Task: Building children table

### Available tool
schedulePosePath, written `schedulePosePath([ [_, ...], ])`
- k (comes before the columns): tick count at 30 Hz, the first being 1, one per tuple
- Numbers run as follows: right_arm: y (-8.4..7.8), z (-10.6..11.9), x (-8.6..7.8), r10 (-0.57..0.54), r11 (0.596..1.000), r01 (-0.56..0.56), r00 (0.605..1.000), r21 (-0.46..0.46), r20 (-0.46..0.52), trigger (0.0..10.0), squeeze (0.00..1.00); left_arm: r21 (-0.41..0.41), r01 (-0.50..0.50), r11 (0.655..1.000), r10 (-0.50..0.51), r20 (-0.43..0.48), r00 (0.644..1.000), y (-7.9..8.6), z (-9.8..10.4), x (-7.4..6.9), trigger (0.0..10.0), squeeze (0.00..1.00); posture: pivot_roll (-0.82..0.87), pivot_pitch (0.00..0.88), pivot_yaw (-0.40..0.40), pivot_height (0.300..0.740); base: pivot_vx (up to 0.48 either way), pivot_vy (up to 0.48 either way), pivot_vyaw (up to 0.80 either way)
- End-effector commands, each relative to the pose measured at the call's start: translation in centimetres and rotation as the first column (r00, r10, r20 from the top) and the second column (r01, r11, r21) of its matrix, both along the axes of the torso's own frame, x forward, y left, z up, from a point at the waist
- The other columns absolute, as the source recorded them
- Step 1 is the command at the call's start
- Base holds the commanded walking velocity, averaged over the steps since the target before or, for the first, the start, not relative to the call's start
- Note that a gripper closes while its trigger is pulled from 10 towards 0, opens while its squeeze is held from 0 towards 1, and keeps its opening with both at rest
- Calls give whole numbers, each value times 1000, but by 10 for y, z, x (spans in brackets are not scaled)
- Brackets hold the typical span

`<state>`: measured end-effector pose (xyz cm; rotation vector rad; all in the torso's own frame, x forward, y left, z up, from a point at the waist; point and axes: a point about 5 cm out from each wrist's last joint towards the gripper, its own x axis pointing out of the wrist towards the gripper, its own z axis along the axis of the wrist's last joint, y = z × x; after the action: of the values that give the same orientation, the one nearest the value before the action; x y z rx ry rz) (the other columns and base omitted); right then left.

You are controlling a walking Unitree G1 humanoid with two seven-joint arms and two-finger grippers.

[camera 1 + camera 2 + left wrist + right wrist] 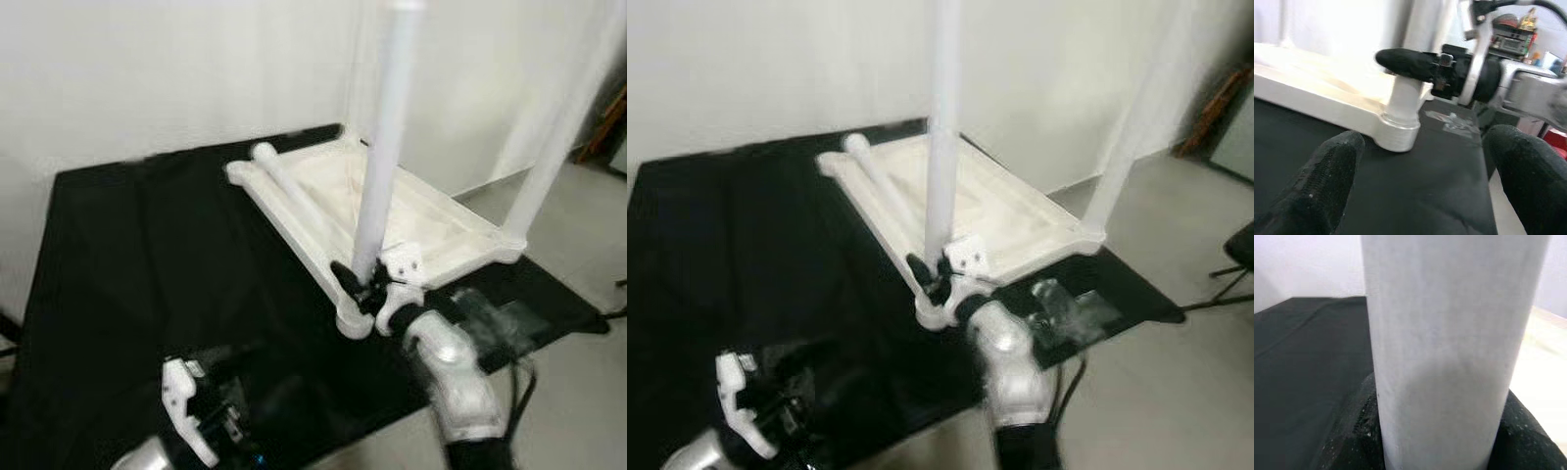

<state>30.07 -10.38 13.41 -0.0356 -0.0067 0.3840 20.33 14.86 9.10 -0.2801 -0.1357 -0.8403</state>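
Nearest the viewer, the robot's left gripper (201,411) waits low over the black cloth (137,255), its two black fingers (1327,166) spread wide with nothing between them, aimed toward the table's near corner. Just beyond it, the right gripper (364,284) is closed around the base of a white table leg (384,147), one finger on each side of the tube, right above the round corner socket (355,321). That leg stands almost upright, its long axis vertical, top end pointing toward the ceiling. It rises from the upturned white tabletop (392,211), which lies flat on the cloth with its underside facing up. One more leg (554,137) already stands upright at the right corner, and one loose leg (294,191) lies flat along the frame's left edge, running from the far corner toward the near one. The step in hand looks like seating this second leg. The next move probably calls for keeping the tube plumb while pressing or twisting it home, then fetching the lying leg.
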Motion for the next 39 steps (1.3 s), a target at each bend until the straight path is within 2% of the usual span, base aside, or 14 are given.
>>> schedulePosePath([
  [1,15,-56,-24,59,994,-78,968,-73,-243,0,0,9,13,1000,-13,-11,1000,1,-1,2,10000,0,-95,121,16,740,0,0,0],
  [5,29,-53,-24,171,979,-189,962,-70,-215,0,0,11,20,1000,-20,-17,1000,1,-2,4,10000,0,-96,111,10,740,0,0,0],
  [6,27,-50,-18,179,980,-194,961,-51,-211,8157,0,10,17,1000,-17,-19,1000,1,-3,4,10000,0,-92,109,9,740,0,0,0],
  [9,27,-50,-18,179,980,-194,961,-51,-211,8157,0,10,17,1000,-17,-19,1000,1,-3,4,10000,0,-92,109,9,740,0,0,0],
  [10,27,-45,-13,220,974,-227,954,-10,-203,10000,0,10,10,1000,-10,-18,1000,1,-3,5,10000,0,-87,108,8,740,0,0,0],
  [11,27,-34,-10,294,955,-294,939,25,-177,10000,1000,8,3,1000,-3,-16,1000,1,-3,5,10000,0,-84,105,9,740,0,0,0],
  [13,27,-18,-5,389,921,-385,912,53,-130,10000,1000,7,-2,1000,2,-15,1000,1,-3,6,10000,0,-84,104,7,740,0,0,0],
  [14,24,13,-1,543,839,-542,838,41,-43,10000,1000,4,-1,1000,1,-17,1000,1,-3,7,10000,0,-85,102,6,740,0,0,0],
  [20,14,34,-2,650,757,-650,759,-73,-20,10000,1000,3,3,1000,-3,-19,1000,0,-3,8,10000,0,-77,96,4,740,0,0,0],
  [22,0,42,7,721,678,-718,691,-158,-48,10000,0,3,2,1000,-2,-18,1000,-1,-3,9,10000,0,-72,92,3,740,0,0,0],
  [28,-18,56,43,743,647,-747,663,-152,-91,10000,0,9,-6,1000,6,-15,1000,0,-4,9,10000,0,-58,87,3,740,0,0,0],
  [31,-19,57,46,750,642,-754,655,-136,-90,10000,0,10,-8,1000,8,-14,1000,0,-4,9,10000,0,-53,83,1,740,0,0,0],
  [32,-19,58,48,756,637,-761,648,-122,-92,157,0,11,-9,1000,9,-14,1000,1,-4,9,10000,0,-51,83,0,740,0,0,0],
  [39,-18,43,35,751,646,-757,653,-94,-96,0,0,15,-16,1000,16,-21,1000,3,-5,6,10000,0,-55,91,8,740,0,0,0],
])
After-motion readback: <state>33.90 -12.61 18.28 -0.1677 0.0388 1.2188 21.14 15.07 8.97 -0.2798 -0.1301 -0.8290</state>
